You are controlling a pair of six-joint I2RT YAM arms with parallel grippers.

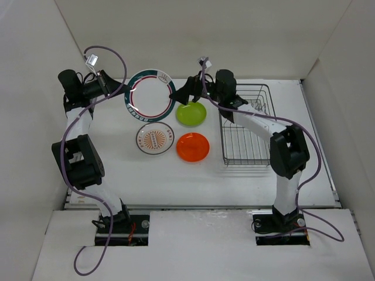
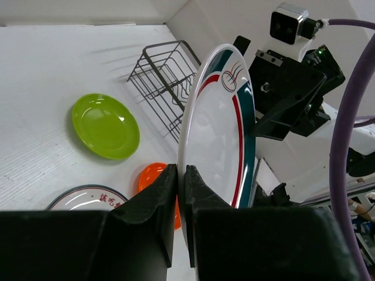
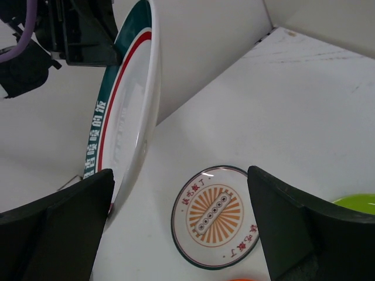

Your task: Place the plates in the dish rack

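Note:
My left gripper [image 2: 181, 175] is shut on the rim of the white plate with the teal-striped rim [image 1: 150, 95] and holds it upright above the table; the plate also shows in the left wrist view [image 2: 217, 134] and the right wrist view [image 3: 126, 111]. My right gripper [image 3: 181, 205] is open and empty, close to the plate's right edge in the top view [image 1: 186, 93]. The lime green plate [image 1: 191, 113], the orange plate [image 1: 193, 147] and the sunburst plate [image 1: 155, 139] lie flat on the table. The dark wire dish rack [image 1: 246, 126] stands to the right, holding no plates.
White walls enclose the table on the left, back and right. The right arm [image 1: 263, 126] reaches across over the rack. A purple cable [image 2: 345, 117] hangs near the left wrist.

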